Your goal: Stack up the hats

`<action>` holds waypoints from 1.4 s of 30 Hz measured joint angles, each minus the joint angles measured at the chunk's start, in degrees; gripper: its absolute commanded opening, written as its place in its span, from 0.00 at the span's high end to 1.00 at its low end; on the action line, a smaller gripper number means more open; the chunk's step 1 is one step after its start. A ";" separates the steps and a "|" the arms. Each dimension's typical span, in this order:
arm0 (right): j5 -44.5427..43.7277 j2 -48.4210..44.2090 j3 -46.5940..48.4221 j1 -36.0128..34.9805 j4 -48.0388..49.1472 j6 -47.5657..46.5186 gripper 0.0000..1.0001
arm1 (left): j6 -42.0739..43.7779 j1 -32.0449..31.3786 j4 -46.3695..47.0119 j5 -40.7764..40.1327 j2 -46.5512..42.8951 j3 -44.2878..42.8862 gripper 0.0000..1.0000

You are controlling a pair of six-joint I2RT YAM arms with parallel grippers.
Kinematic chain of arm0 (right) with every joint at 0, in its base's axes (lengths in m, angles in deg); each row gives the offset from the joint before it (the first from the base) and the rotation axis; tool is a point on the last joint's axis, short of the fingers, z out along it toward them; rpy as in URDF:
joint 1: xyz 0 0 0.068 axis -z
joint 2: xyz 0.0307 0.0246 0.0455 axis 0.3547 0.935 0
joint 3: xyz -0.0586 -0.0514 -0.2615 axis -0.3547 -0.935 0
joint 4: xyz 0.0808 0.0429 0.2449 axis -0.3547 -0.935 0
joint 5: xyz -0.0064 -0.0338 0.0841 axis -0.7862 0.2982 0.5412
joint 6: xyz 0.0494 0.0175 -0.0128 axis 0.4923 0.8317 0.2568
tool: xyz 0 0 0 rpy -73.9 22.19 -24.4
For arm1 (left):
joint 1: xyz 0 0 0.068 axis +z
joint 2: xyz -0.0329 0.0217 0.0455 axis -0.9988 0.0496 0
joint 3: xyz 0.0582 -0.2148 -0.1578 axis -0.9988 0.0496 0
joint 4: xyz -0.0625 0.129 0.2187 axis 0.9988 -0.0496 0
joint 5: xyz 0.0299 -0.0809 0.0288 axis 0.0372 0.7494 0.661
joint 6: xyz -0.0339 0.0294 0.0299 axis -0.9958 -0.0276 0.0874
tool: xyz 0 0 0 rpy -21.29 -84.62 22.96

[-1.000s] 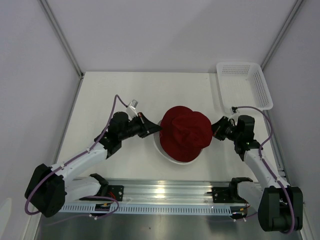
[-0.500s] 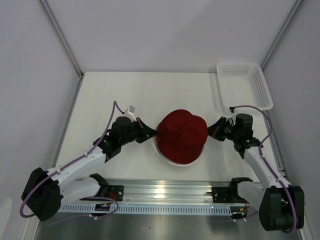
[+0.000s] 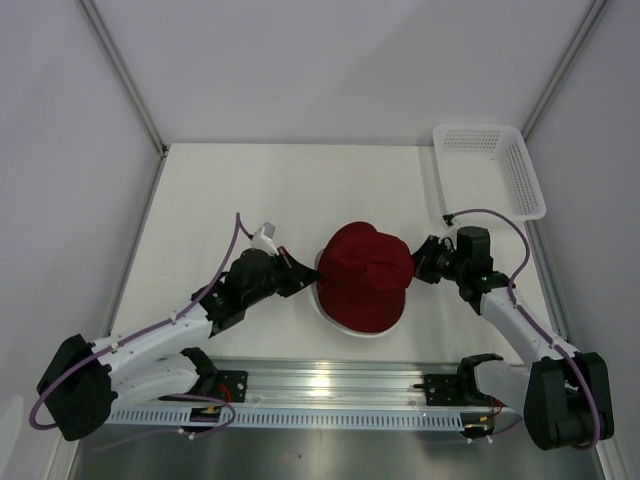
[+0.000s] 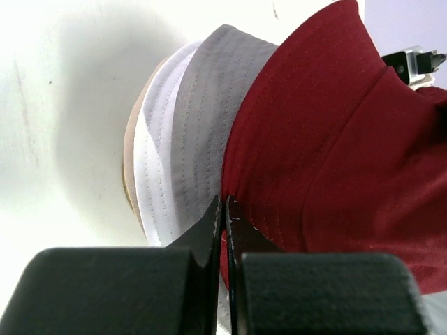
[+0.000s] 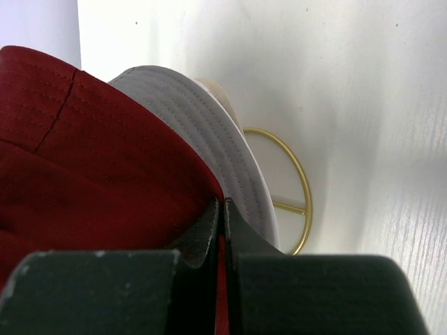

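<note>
The dark red hat (image 3: 365, 275) sits on top of the pile in the middle of the table. My left gripper (image 3: 308, 275) is shut on its left brim and my right gripper (image 3: 420, 266) is shut on its right brim. In the left wrist view the red hat (image 4: 335, 132) lies over the grey hat (image 4: 209, 105), the white hat (image 4: 157, 160) and a sliver of the beige hat (image 4: 128, 157). In the right wrist view the red hat (image 5: 84, 167) covers the grey hat (image 5: 209, 132), with beige (image 5: 220, 94) peeking behind. Red brim fabric shows between both pairs of jaws.
The gold wire stand's ring base (image 5: 297, 188) shows under the pile in the right wrist view. A white slatted basket (image 3: 490, 168) stands at the back right of the table. White walls enclose the table on the left, back and right.
Both grippers have brought the red hat down and slightly nearer over the pile; its crown has settled rounder on the hats beneath. Both arms have lowered with it.
</note>
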 measured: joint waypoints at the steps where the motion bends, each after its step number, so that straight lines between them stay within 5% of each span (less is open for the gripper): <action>1: -0.55 -0.44 0.00 -0.44 -0.22 -0.17 1.00 | 0.09 -0.46 -0.07 -0.66 -0.83 0.55 0.99; 9: -3.10 -2.21 -0.17 -2.21 -0.96 -1.22 1.00 | 1.73 -5.03 0.50 -7.02 -5.11 3.80 0.99; 14: -3.76 -2.21 0.22 -2.56 -0.24 -0.98 0.83 | 3.30 -6.75 0.39 -10.51 -5.01 3.58 0.98; 18: -6.38 -2.01 2.86 -2.80 -2.29 -2.12 0.84 | 4.72 -7.15 -0.81 -12.20 -3.45 2.60 0.93; 21: -8.55 -0.96 7.28 -2.69 -4.09 -3.43 0.73 | 7.32 -7.19 -4.42 -14.40 -1.25 1.60 0.89; 23: -8.79 0.22 10.62 -2.49 -4.76 -4.11 0.49 | 8.92 -7.19 -7.76 -15.85 -0.17 1.09 0.85; 28: -9.27 2.12 17.27 -2.05 -8.11 -6.91 0.14 | 12.07 -7.19 -14.05 -18.47 0.13 -1.68 0.63; 32: -12.15 1.11 20.20 0.94 -14.23 -9.99 0.03 | 13.57 -7.19 -18.05 -20.72 -5.35 -3.06 0.38; 33: -12.98 0.57 20.96 2.69 -15.96 -10.51 0.02 | 14.08 -7.19 -19.15 -21.42 -7.28 -3.23 0.16; 34: -14.12 -0.15 21.88 4.59 -17.81 -10.80 0.01 | 14.99 -7.19 -20.96 -22.27 -10.01 -3.74 0.04; 42: -18.47 -10.34 25.64 8.46 -21.70 -9.68 0.01 | 20.72 -7.06 -33.22 -26.25 -24.92 -14.88 0.00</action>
